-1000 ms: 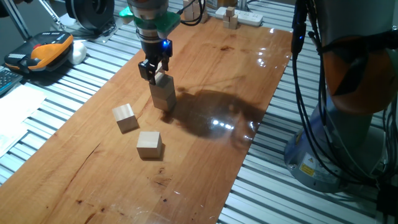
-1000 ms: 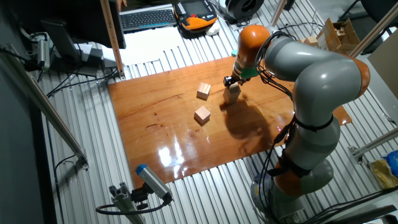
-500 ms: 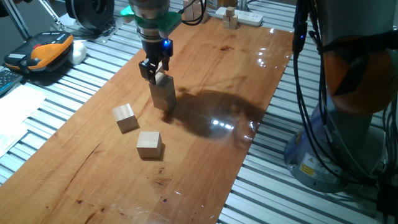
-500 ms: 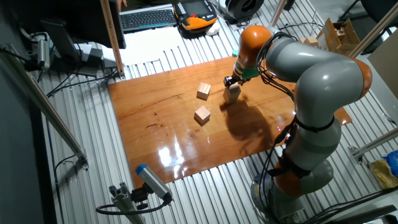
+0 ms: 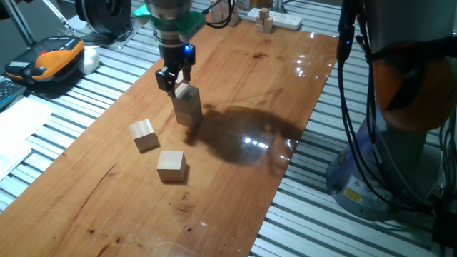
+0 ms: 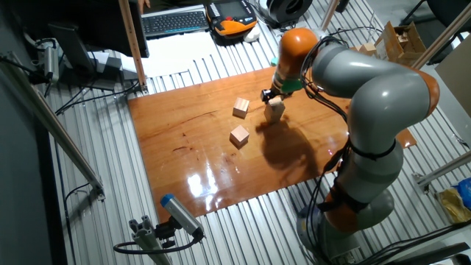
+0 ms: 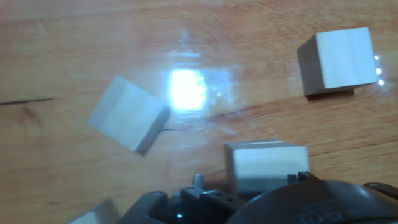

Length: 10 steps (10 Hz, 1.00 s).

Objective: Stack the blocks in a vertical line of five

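1. Since half a second ago, the gripper (image 5: pixel 173 81) is sitting slightly higher and further from the camera in one fixed view. It is no longer straddling the top block (image 5: pixel 186 92).
2. Its jaws are standing apart and appear to be gripping nothing; the top block is resting free, just below and beside the fingertips.
3. That block is capping the stack (image 5: pixel 188 108), which is standing upright near the middle of the wooden table (image 5: pixel 271 93). It is reading as two or three cubes tall; the exact count is not clear.
4. Two loose blocks are lying flat on the table, apart from each other and from the stack: the nearer loose block (image 5: pixel 143 134) and the farther loose block (image 5: pixel 171 165).
5. Key relation: both loose blocks are lying on the camera side of the stack in one fixed view, with the nearer one off to the left of the stack's base. In the hand view, one loose cube (image 7: pixel 127 121) is lying turned at an angle to the stack top (image 7: pixel 266 163), while the other cube (image 7: pixel 336 59) is lying nearly square to it.
6. Judgement: the next pick is probably calling for a lift clear of the stack and then travel toward the camera side. A wrist turn would be needed if the angled cube is chosen.
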Motion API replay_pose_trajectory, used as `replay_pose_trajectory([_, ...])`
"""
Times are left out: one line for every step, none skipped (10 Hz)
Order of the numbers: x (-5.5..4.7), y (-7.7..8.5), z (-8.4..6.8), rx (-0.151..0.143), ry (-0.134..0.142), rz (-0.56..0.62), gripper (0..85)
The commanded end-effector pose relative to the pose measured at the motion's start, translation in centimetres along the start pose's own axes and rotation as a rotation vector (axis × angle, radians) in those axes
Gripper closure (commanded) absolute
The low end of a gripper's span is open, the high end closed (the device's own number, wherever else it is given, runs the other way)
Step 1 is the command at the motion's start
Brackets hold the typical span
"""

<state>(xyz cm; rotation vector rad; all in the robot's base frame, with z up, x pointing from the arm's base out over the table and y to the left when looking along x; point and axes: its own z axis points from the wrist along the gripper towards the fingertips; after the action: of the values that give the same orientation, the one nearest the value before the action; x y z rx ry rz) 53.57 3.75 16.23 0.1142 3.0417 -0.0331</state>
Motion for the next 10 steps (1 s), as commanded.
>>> replay_pose_trajectory([0.3, 0.4, 0.1, -0.005, -0.004, 0.008, 17.0])
replay_pose_trajectory([0.5, 0.8, 0.4, -0.005, -0.011, 0.014, 17.0])
replay_pose_trajectory([0.8, 1.2, 0.5, -0.012, -0.017, 0.017, 34.0])
replay_pose_trajectory([1.0, 1.5, 0.7, -0.020, -0.019, 0.008, 34.0])
replay_pose_trajectory([1.3, 2.0, 1.0, -0.024, -0.019, 0.008, 34.0])
replay_pose_trajectory([1.7, 2.3, 1.0, -0.022, -0.022, 0.013, 34.0])
replay_pose_trajectory([2.0, 2.5, 0.8, -0.024, -0.022, 0.020, 34.0])
replay_pose_trajectory([2.3, 2.6, 0.6, -0.030, -0.018, 0.023, 34.0])
replay_pose_trajectory([2.5, 2.7, 0.6, -0.034, -0.013, 0.023, 34.0])
replay_pose_trajectory([2.7, 2.8, 0.5, -0.036, -0.009, 0.019, 34.0])
